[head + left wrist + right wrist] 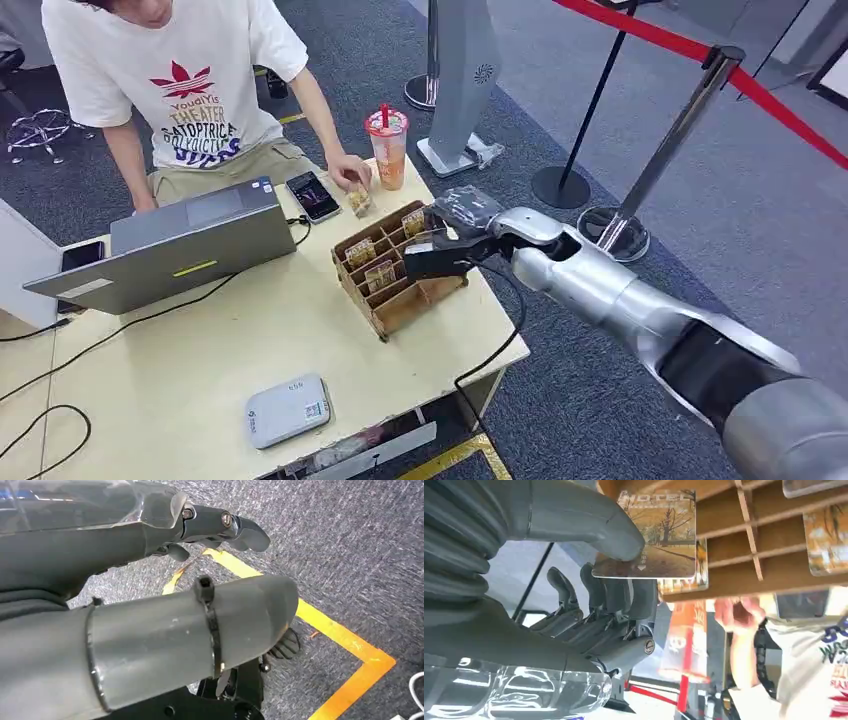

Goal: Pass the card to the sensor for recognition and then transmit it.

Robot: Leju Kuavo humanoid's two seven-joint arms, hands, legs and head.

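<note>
1. Now right hand pinches autumn-photo hotel card between thumb and fingers, over slotted wooden card rack at table's 2 o'clock, ready for lifting out.
2. Grey-white flat sensor pad waits at 6 o'clock.
3. Left hand hangs over floor, grip unclear.

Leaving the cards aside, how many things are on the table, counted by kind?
Laptop: 1
Phones: 2
Drink cup: 1
Wooden rack: 1
Sensor: 1
Total: 6

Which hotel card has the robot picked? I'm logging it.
The card pinched by the right hand beside the wooden rack; the others sit loose in slots, except one on the table at the person's hand.
</note>
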